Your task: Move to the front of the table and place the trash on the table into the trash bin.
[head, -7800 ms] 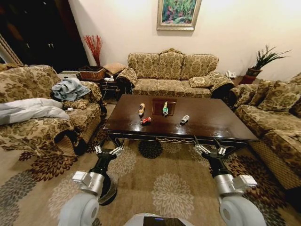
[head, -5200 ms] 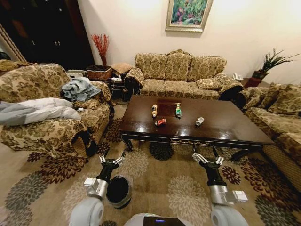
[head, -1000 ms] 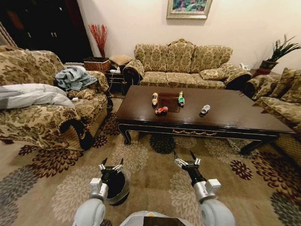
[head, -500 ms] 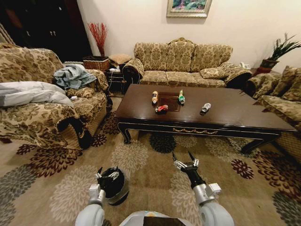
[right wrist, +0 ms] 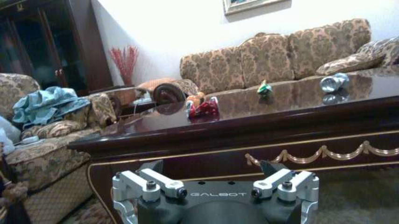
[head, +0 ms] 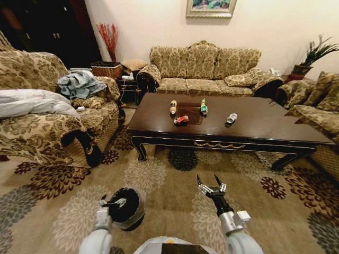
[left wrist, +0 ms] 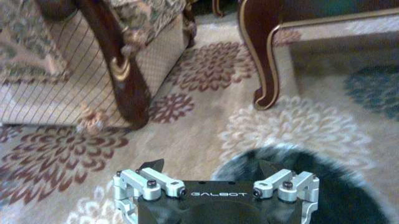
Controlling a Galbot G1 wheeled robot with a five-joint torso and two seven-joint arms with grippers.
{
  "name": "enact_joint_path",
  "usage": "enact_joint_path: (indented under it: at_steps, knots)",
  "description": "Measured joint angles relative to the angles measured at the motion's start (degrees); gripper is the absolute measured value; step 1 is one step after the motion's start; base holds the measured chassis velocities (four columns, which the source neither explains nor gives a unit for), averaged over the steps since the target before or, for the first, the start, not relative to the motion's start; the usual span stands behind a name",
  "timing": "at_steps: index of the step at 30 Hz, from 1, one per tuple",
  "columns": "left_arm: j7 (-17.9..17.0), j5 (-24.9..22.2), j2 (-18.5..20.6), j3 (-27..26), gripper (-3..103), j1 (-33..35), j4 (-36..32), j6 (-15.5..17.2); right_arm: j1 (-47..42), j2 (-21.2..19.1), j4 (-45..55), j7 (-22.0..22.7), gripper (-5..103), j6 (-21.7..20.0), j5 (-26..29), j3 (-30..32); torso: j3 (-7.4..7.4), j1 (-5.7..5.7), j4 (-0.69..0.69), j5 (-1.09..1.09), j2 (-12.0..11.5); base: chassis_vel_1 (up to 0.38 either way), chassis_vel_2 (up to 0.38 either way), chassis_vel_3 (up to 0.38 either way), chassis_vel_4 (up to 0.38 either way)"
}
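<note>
Trash is lying on the bench (head: 249, 132): a tan bottle (head: 173, 107), a red can (head: 181, 119), a green tube (head: 203, 107) and a silver can (head: 231, 118), all apart from one another around the square inlay.

Nearest the robot, the bin (head: 126, 207) is sitting on the flowered carpet (head: 169, 211), low on the robot's left. The left gripper (head: 112, 202) is hanging right over the bin's rim; in the left wrist view its fingers (left wrist: 149, 165) are standing apart with nothing between them, and the bin's dark mouth (left wrist: 311, 186) is showing just beyond them. The right gripper (head: 212, 185) is hovering above the carpet, short of the bench's near edge, its fingers (head: 199, 181) spread wide and holding nothing. A strip of open carpet is lying between both grippers and the bench.

In the right wrist view the bench's carved apron (right wrist: 299, 154) is facing the gripper, with the red can (right wrist: 204, 108), tube (right wrist: 264, 88) and silver can (right wrist: 334, 82) resting on the glossy top above it.

An armchair (head: 47, 132) heaped with cloth is standing on the left just beside the bench's corner, its wooden leg (left wrist: 124, 84) close to the bench leg (left wrist: 262, 56). Beyond the bench a sofa (head: 204, 71) is sitting against the wall, with another couch (head: 318, 106) on the right and a woven basket (head: 107, 69) in the far left corner.
</note>
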Motion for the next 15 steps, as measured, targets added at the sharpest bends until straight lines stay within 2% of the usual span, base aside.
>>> enact_joint_path:
  at_steps: [1, 3, 5, 11, 15]
  knots:
    - [0.00, 0.00, 0.00, 0.00, 100, 0.00, 0.00, 0.00, 0.00, 0.00, 0.00, 0.00, 100, 0.00, 0.00, 0.00, 0.00, 0.00, 0.00, 0.00, 0.00, 0.000, 0.000, 0.000, 0.000]
    - [-1.21, -1.58, 2.04, -0.21, 100, -0.98, 4.21, -1.55, -0.07, 0.15, -0.57, 0.04, 100, 0.78, 0.24, 0.29, -0.14, -0.06, 0.00, -0.02, -0.21, 0.000, 0.000, 0.000, 0.000]
    - [-1.31, -2.55, 2.77, -0.14, 100, -1.19, 5.31, -1.42, -0.20, 0.27, -0.84, 0.06, 100, 1.14, 0.29, 0.41, -0.16, -0.07, 0.00, -0.02, -0.25, 0.000, 0.000, 0.000, 0.000]
    - [-1.15, -7.10, 4.99, 1.75, 100, -2.30, 8.16, 1.90, -0.91, 0.38, -1.50, 0.50, 100, 2.16, 0.60, 1.04, -0.16, -0.06, -0.01, 0.00, -0.21, 0.000, 0.000, 0.000, 0.000]
    - [-0.70, -9.21, 5.71, 2.55, 100, -3.58, 10.59, 2.99, -0.94, 0.35, -1.51, 0.69, 100, 2.25, 0.62, 1.13, -0.11, -0.02, -0.01, -0.01, -0.13, 0.000, 0.000, 0.000, 0.000]
